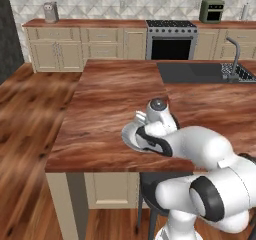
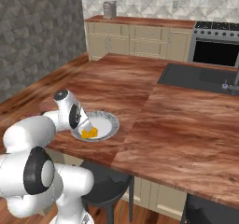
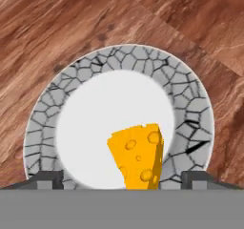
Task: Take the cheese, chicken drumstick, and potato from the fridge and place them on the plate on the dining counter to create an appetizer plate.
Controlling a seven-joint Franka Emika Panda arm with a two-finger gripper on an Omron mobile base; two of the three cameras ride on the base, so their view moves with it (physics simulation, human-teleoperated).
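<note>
The cheese (image 3: 138,156) sits on the plate (image 3: 190,123) near the counter (image 1: 110,99) edge, toward the rim on my side, and I judge the step in hand to be its release: I would lift straight up so neither finger drags the wedge off, then return to the fridge for the drumstick and potato. My gripper (image 3: 123,179) hangs just above the plate with its fingertips (image 3: 47,179) spread wide on either side of the cheese, apparently released and gripping nothing, though I cannot confirm a full gap.
</note>
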